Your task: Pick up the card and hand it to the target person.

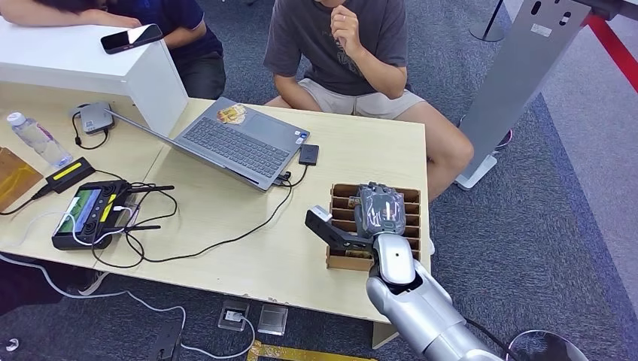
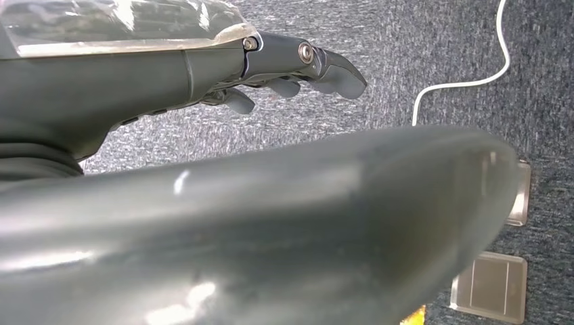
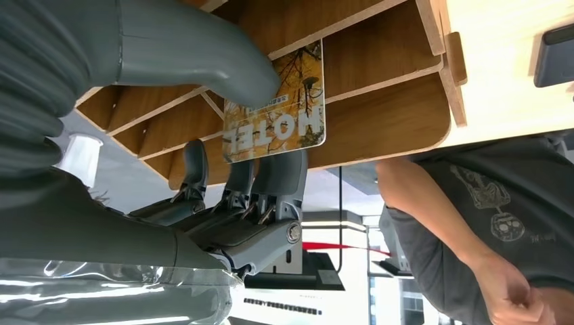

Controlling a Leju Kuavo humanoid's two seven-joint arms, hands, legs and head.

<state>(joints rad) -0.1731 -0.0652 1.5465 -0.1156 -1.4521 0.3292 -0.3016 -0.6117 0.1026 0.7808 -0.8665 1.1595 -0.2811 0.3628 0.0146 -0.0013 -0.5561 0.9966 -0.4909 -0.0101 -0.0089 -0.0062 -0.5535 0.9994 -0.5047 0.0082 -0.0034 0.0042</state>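
A yellow card (image 3: pixel 277 108) printed "HOTEL" stands in a wooden slotted rack (image 1: pixel 342 199) near the table's front right corner. My right hand (image 1: pixel 380 210) reaches down over the rack. In the right wrist view its thumb (image 3: pixel 203 54) presses one face of the card and its dark fingers (image 3: pixel 277 176) press the other, so the card is pinched while still among the rack's (image 3: pixel 379 115) dividers. A person in a grey T-shirt (image 1: pixel 338 45) sits across the table, also seen beyond the rack (image 3: pixel 487 196). My left hand (image 2: pixel 271 74) hangs over the carpet, fingers loosely apart, holding nothing.
An open laptop (image 1: pixel 233 139) lies mid-table with a cable to a small black device (image 1: pixel 308 155). At the left are a handheld controller (image 1: pixel 90 214), tangled cables, a water bottle (image 1: pixel 37 139) and a white box (image 1: pixel 90 68) with a phone (image 1: pixel 132 37). A second person (image 1: pixel 173 22) sits far left.
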